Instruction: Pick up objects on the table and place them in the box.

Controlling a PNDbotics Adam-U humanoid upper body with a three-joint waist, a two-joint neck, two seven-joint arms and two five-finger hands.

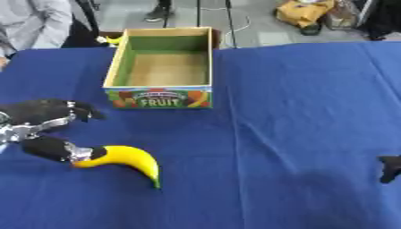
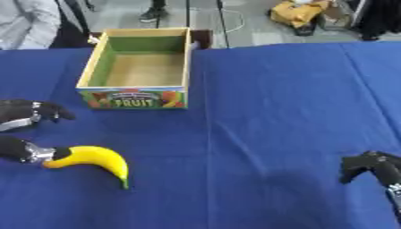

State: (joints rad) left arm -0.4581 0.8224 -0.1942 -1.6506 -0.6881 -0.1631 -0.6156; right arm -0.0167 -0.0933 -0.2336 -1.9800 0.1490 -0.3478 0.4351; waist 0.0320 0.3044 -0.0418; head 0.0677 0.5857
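Left eye view: banana (image 1: 125, 159) lying on the blue-covered counter (image 1: 297, 112), toward the near left corner, curved, stem end pointing at the counter's near edge. Left hand (image 1: 47, 123) right at the other end. One digit touches that end; the other fingers arch above it, spread apart, not closed round the fruit. No lift yet, as far as I can judge.

Fruit box (image 1: 160, 67) sits well apart from the banana, up by the far edge, left of centre. Interior looks bare: cardboard floor, green inner walls, nothing in it. So the task reads as barely begun; the banana has yet to go in.

Right hand (image 2: 372, 169) shows at the near right edge, idle, fingers curled, holding nothing, clearer in the right eye view.

Hard to make out: whether the left hand's lower digit presses or merely rests on the banana. A yellow scrap peeks out behind the box's far left corner; can't identify it. Left wrist is cut off at the frame.
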